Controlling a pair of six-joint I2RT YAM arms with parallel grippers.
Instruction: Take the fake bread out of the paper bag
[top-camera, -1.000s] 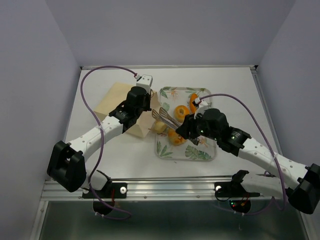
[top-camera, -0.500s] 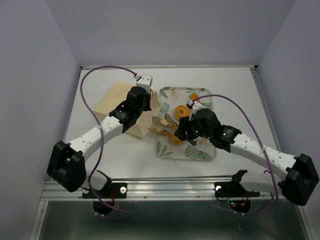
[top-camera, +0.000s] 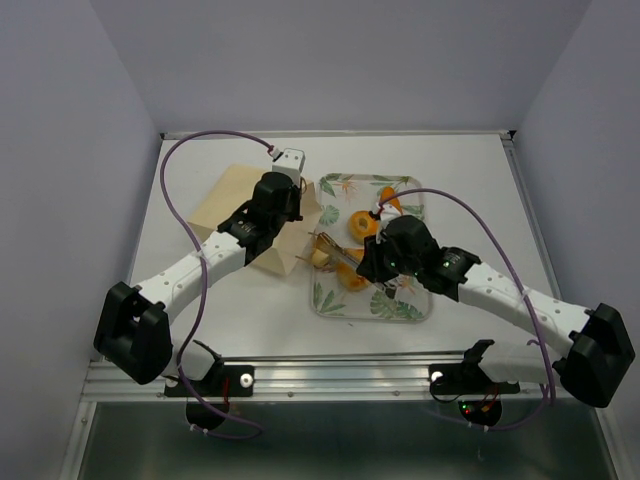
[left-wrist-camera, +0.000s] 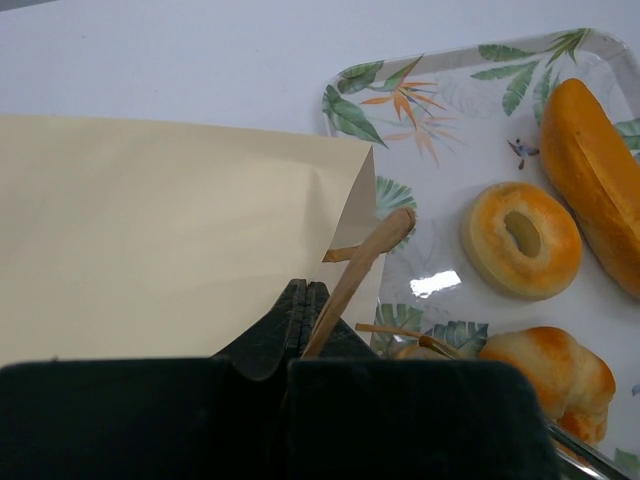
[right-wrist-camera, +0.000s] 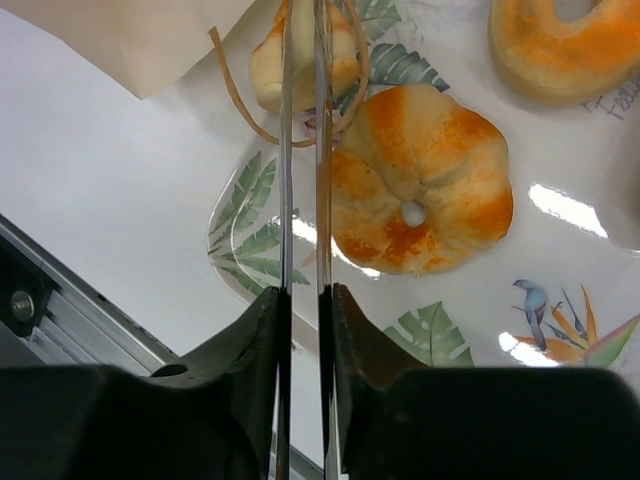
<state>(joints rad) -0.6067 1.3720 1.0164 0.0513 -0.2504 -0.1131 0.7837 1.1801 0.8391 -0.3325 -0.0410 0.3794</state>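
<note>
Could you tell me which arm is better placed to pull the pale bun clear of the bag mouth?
Right. The right tool lies over the pale bun at the paper bag's mouth, while the left tool is shut on the bag's edge.

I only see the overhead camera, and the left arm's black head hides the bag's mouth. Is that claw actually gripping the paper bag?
Observer: Yes. The left wrist view shows the left claw pinched shut on the rim of the paper bag, beside a brown loop handle.
Visitor: What's under the right arm?
Observer: The right wrist view shows a ring-shaped bun lying flat on the leaf-patterned tray, just right of the thin fingers of the right claw.
Visitor: And at their tips?
Observer: A pale bun, with a loop handle curling round it; whether it's gripped, I can't tell.
</note>
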